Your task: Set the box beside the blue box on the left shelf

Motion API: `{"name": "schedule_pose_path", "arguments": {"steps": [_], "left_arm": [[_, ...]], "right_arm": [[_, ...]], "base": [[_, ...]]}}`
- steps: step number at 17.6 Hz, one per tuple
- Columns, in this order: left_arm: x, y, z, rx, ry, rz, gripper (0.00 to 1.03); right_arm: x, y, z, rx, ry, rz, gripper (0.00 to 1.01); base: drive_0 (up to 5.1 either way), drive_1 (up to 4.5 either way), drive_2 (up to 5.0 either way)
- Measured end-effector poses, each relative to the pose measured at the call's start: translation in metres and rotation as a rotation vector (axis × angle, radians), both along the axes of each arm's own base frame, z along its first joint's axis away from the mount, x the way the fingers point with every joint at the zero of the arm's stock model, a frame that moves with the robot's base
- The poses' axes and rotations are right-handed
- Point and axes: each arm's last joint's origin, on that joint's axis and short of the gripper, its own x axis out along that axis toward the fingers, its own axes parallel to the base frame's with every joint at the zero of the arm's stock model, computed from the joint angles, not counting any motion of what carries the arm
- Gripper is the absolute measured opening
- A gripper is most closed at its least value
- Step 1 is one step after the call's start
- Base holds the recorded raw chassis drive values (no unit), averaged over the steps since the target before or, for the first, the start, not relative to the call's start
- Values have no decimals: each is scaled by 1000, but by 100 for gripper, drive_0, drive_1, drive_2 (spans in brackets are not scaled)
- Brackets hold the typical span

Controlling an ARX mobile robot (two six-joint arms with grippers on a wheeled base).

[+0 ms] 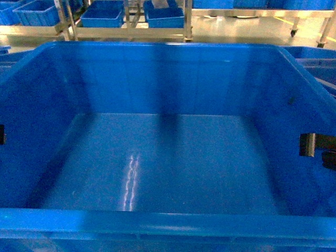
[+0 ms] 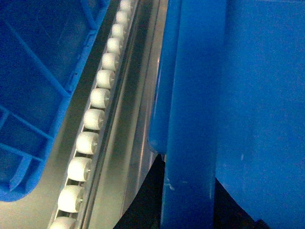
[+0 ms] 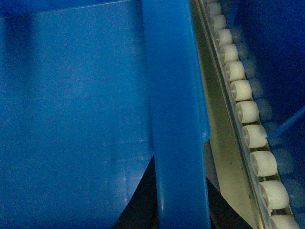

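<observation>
The box (image 1: 168,157), a large bright blue crate, fills the head view with its inside bare. My left gripper (image 1: 1,134) is shut on the box's left rim (image 2: 188,119), with dark fingers (image 2: 143,200) on either side of the rim. Across from it, my right gripper (image 1: 315,146) is shut on the right rim (image 3: 176,119). The left shelf's white rollers (image 2: 90,121) run in a grey track just left of the box. Beyond that track lies another blue box (image 2: 33,71), ribbed side showing. A second roller lane (image 3: 252,114) runs along the box's right side.
More blue plastic (image 3: 281,57) lies beyond the right roller lane, and a blue crate edge (image 1: 315,55) shows at the head view's right. Far off, metal racks (image 1: 188,21) hold blue crates (image 1: 102,16) above a pale floor.
</observation>
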Motion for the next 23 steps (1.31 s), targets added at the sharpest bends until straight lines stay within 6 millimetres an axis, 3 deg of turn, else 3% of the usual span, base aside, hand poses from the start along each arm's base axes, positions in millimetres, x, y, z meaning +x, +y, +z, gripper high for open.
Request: {"name": "schedule_pose_path", "arguments": {"steps": [3, 7, 9, 10, 11, 13, 16, 17, 18, 19, 23], "left_arm": [[0, -3, 0, -3, -42, 8, 15], [-5, -7, 9, -49, -303, 170, 44], [-8, -11, 35, -115, -501, 178, 61], [-13, -11, 49, -145, -584, 177, 73], [-14, -11, 51, -149, -600, 178, 77], [-16, -12, 52, -150, -607, 181, 100], [-23, -8, 64, -115, -698, 232, 98], [-24, -3, 61, -116, -739, 132, 91], [-34, 1, 50, -87, -746, -18, 78], [-44, 4, 39, -62, -731, -102, 65], [-74, 15, 12, -25, -722, -150, 13]], "right_arm": [[-1, 2, 0, -17, -28, -13, 11], [-14, 3, 4, 49, -267, -123, 40], [-16, 4, 28, 34, -512, -179, 56], [-17, 0, 46, 15, -660, -234, 71], [-17, -2, 49, 3, -679, -243, 75], [-20, -4, 47, -56, -713, -256, 98], [-24, -7, 49, -136, -746, -314, 98], [-25, -12, 47, -130, -752, -206, 91], [-38, -24, 38, -140, -755, -34, 75], [-46, -33, 31, -142, -758, 27, 63], [-73, -54, 12, -151, -755, 83, 11]], "base": [[0, 0, 0], [0, 0, 0], [0, 0, 0], [0, 0, 0], [0, 0, 0], [0, 0, 0], [0, 0, 0], [0, 0, 0], [0, 0, 0], [0, 0, 0], [0, 0, 0]]}}
